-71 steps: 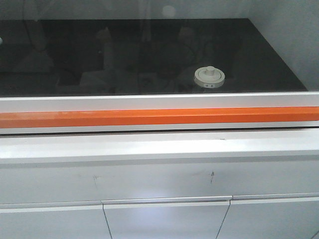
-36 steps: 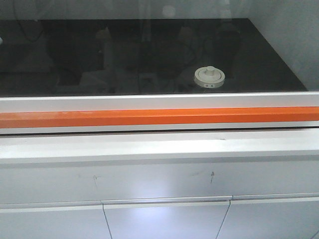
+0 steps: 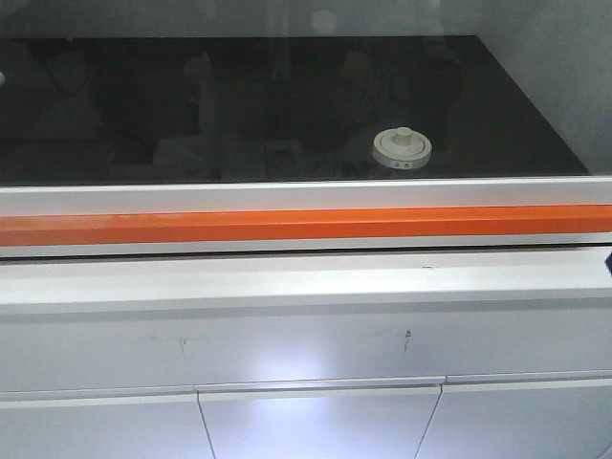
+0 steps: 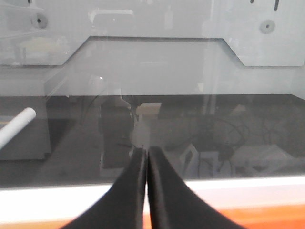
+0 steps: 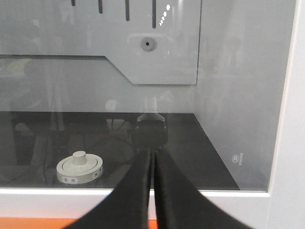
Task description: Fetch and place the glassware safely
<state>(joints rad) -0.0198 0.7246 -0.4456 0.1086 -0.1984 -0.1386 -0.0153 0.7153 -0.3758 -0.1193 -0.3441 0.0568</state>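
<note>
Sitting unmoved on the black cabinet floor [image 3: 143, 105] behind the glass pane [image 5: 238, 95], the jar [image 3: 402, 149] waits. Only reflections shift, and a dark sliver [image 3: 608, 258] enters at the right edge. The left gripper [image 4: 146, 157] and right gripper [image 5: 152, 160] are pressed closed and empty, so fetching seems barely begun.

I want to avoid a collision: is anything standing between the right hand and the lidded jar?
Yes. A closed glass pane showing reflections, with its orange-striped frame below, separates the right hand from the jar.
</note>
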